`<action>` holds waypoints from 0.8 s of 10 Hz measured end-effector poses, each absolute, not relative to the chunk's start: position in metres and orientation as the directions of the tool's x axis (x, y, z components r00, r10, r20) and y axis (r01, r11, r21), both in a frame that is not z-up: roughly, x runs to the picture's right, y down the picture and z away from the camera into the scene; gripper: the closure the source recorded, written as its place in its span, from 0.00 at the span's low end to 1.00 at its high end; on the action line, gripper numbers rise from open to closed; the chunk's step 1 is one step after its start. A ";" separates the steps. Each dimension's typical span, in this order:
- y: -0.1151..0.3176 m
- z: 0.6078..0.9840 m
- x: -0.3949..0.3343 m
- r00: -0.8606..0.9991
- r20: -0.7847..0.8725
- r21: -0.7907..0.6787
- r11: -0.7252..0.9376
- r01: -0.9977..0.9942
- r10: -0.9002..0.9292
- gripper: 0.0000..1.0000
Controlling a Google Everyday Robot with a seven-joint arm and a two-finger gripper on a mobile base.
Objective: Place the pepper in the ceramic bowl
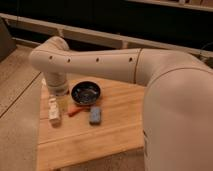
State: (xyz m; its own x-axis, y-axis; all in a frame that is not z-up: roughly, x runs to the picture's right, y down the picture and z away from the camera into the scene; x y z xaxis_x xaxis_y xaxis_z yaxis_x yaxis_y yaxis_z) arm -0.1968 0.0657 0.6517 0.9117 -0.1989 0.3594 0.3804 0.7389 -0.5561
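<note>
Pincer [56,113] is high over the bench [100,142], at the pepper's [77,110] 9 o'clock; spread or pressed together, can't tell. Pepper lies on the bench at the bowl's [86,93] 7 o'clock, sponge [95,115] at its 3.

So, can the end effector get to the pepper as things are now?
Probably yes: the end effector is high, to one side of the pepper, with nothing between them; the sponge lies on the pepper's other side.
</note>
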 end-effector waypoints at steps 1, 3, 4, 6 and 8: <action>0.082 0.660 -0.185 0.911 0.372 -0.594 0.709 0.380 -0.177 0.35; 0.105 0.671 -0.164 0.916 0.360 -0.652 0.656 0.381 -0.175 0.35; 0.105 0.670 -0.166 0.915 0.363 -0.649 0.657 0.384 -0.176 0.35; 0.105 0.670 -0.166 0.915 0.363 -0.649 0.657 0.384 -0.176 0.35; 0.103 0.675 -0.158 0.923 0.343 -0.650 0.664 0.368 -0.175 0.35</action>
